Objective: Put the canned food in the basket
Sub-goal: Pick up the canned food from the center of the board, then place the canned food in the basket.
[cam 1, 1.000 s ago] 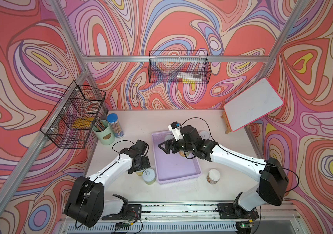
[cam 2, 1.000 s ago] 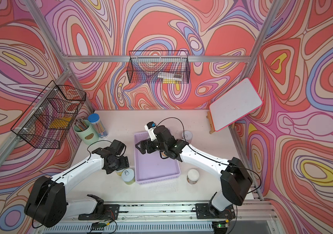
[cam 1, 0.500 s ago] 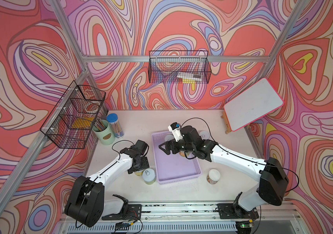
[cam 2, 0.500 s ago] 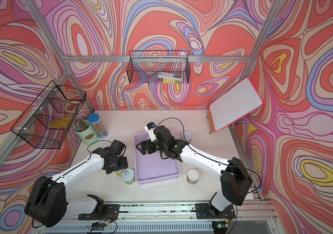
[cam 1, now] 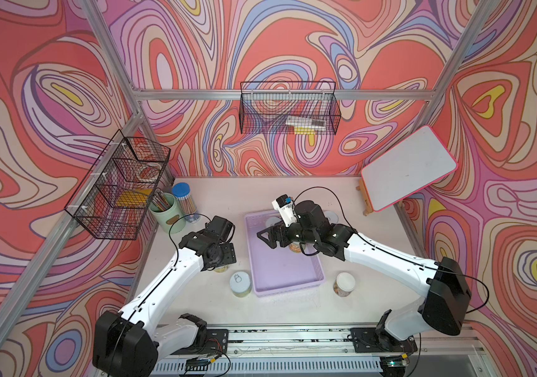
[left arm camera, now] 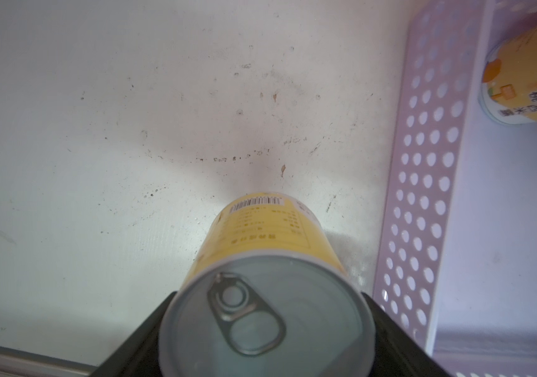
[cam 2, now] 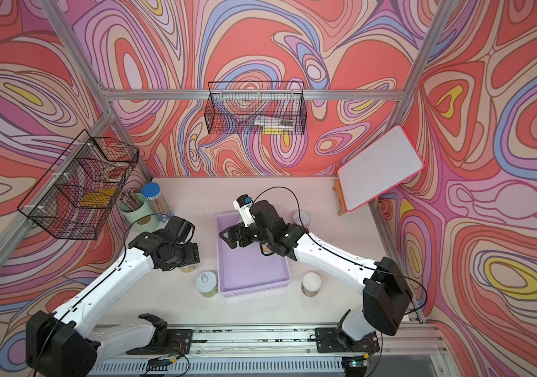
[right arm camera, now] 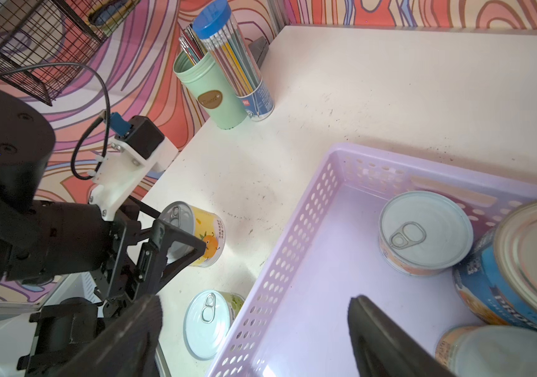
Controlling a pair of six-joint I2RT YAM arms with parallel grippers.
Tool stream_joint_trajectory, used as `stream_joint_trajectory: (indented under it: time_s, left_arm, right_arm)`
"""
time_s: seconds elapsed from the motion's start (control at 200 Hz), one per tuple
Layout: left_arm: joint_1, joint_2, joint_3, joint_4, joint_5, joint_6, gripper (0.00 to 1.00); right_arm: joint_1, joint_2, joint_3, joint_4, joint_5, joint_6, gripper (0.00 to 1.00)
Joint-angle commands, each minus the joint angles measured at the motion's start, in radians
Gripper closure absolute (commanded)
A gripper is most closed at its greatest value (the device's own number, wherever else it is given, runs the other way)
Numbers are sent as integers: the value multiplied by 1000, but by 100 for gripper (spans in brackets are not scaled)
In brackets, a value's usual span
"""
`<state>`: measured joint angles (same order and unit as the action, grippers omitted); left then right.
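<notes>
While the left tool [left arm camera: 265, 310] is clamped on a yellow can [left arm camera: 260, 235] held up clear of the bench [left arm camera: 130, 130], lid up, just beside the purple basket [left arm camera: 423, 163], the right tool [right arm camera: 257, 303] hangs spread apart above it.

basket [cam 1: 285, 277]: table centre
stored cans [right arm camera: 425, 231]: three, basket's rear half
can L1 [left arm camera: 267, 235], can L2 [cam 1: 240, 284]: left of basket
can R1 [cam 1: 345, 284], can R2 [cam 2: 302, 218]: right of basket

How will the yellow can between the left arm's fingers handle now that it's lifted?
The yellow can looks like rigid metal, so it probably won't deform under the fingers. Its smooth glossy label may slip a little. Set down upright on its flat base, it seems unlikely to roll.
</notes>
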<state>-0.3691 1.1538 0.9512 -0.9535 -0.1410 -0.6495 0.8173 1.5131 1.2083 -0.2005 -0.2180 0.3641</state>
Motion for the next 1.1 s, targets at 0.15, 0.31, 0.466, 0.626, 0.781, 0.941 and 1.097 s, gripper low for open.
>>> stream_joint_trajectory:
  time_s: [0.15,0.31,0.466,0.626,0.781,0.941,1.097]
  left_arm:
    - [-47,-5,97,-66,-12,50,43]
    - [-103,37,154,-61,-13,69,43]
    - [-157,95,214,-43,-15,109,43]
    - [-203,157,264,-3,6,156,43]
    - [-258,235,314,29,21,178,44]
    - [-310,322,365,68,44,204,44]
    - [-331,398,399,124,111,251,48]
  right_arm:
    - [-3,-33,13,-2,10,-12,11]
    - [-4,-30,29,-59,54,-24,10]
    - [-22,-43,14,-93,72,-28,8]
    - [-65,-83,-29,-121,86,-25,8]
    - [-124,-144,-93,-136,77,-18,8]
    - [-171,-207,-157,-156,90,-12,8]
    - [-180,-263,-204,-176,131,-10,8]
